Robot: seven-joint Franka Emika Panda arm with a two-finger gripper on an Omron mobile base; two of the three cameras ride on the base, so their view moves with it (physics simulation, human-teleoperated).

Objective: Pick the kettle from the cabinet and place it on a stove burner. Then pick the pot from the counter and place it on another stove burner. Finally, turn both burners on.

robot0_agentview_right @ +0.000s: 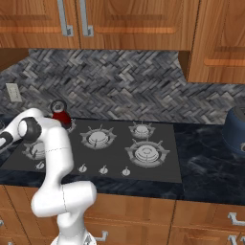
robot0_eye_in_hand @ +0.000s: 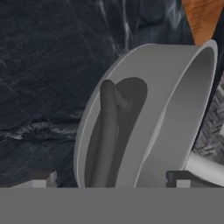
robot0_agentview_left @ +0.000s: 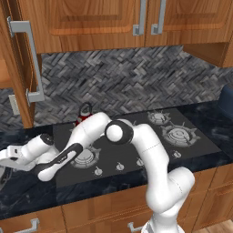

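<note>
**Gripper at the pot on the counter, kettle already on a burner**

The kettle [robot0_agentview_left: 84, 113] stands on the back left burner of the cooktop [robot0_agentview_left: 136, 150], close to the herringbone backsplash [robot0_agentview_left: 127, 79]. In the right base view the kettle [robot0_agentview_right: 61, 114] shows as a small dark red body with a black loop handle, just behind the white arm.

The arm reaches far to its left, low over the black counter [robot0_agentview_left: 27, 191] beside the cooktop. The gripper [robot0_agentview_left: 3, 160] is at the left edge of the left base view, and part of it is cut off there.

In the hand view the pot [robot0_eye_in_hand: 144, 118] is very near to the camera. It is wide grey steel, with the outer wall and side handle turned toward the view and the open inside facing right. The two light grey fingertips [robot0_eye_in_hand: 41, 179] rise at the bottom, one on each side of the pot wall, set wide apart. I cannot tell if they touch the pot. The black veined counter [robot0_eye_in_hand: 48, 65] lies behind it.

The cabinet [robot0_agentview_left: 20, 63] door with the long grey bar handle [robot0_agentview_left: 32, 59] stands open at the left.
</note>
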